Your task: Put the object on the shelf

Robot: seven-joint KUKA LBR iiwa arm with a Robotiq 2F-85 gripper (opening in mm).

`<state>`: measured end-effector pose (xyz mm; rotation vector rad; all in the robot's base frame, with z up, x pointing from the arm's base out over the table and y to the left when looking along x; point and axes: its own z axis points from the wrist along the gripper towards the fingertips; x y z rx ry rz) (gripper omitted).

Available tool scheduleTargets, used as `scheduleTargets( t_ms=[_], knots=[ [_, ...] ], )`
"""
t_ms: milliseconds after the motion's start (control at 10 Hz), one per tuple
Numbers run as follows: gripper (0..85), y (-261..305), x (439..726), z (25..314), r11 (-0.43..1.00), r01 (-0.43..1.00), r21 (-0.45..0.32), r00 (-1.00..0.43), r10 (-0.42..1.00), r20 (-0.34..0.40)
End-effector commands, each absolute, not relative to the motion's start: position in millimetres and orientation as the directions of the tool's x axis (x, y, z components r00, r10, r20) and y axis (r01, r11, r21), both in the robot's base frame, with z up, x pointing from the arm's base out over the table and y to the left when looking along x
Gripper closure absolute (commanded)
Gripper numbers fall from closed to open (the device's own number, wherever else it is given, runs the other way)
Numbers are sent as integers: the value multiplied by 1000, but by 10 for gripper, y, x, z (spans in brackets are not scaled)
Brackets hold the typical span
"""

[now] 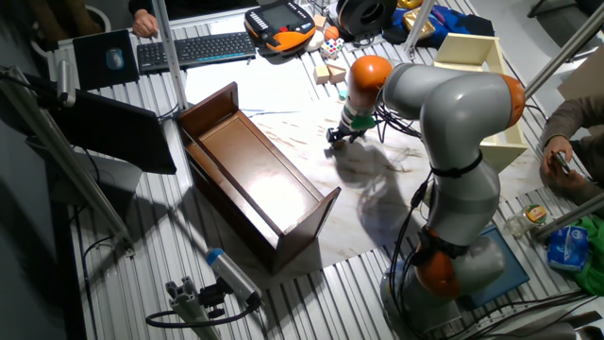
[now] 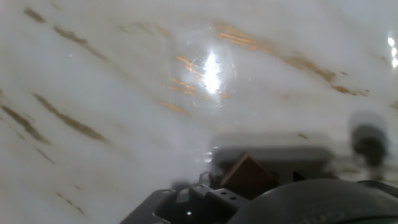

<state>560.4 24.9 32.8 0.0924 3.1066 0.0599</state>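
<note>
The object (image 2: 249,174), a tiny tan-brown wooden cube, shows corner-up at the bottom of the hand view, right at my gripper's tip (image 2: 245,186). The gripper is open, just above the marble-patterned sheet (image 2: 124,93). In the fixed view my gripper (image 1: 342,135) hangs low over that white sheet, right of the shelf; the cube is just visible at its fingertips. The shelf (image 1: 253,175) is a long dark brown glossy open box with taller end panels, lying diagonally on the table to the left of the gripper.
A cream-white box shelf (image 1: 481,85) stands behind the arm at the right. Pale wooden blocks (image 1: 330,71), a keyboard (image 1: 193,49) and an orange pendant (image 1: 281,25) lie at the back. People's hands (image 1: 557,161) are at the right edge. A tool (image 1: 231,276) lies in front of the shelf.
</note>
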Motion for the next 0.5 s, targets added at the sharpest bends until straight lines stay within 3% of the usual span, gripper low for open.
scheduleTargets(
  t_ms=[0, 300, 400],
  knots=[
    [340, 252, 5605, 330, 998, 47, 31, -998, 48, -33],
    [850, 257, 5610, 347, 999, -7, 40, -999, -5, -36],
    [850, 269, 5616, 403, 999, -14, 43, -1000, -13, -28]
  ],
)
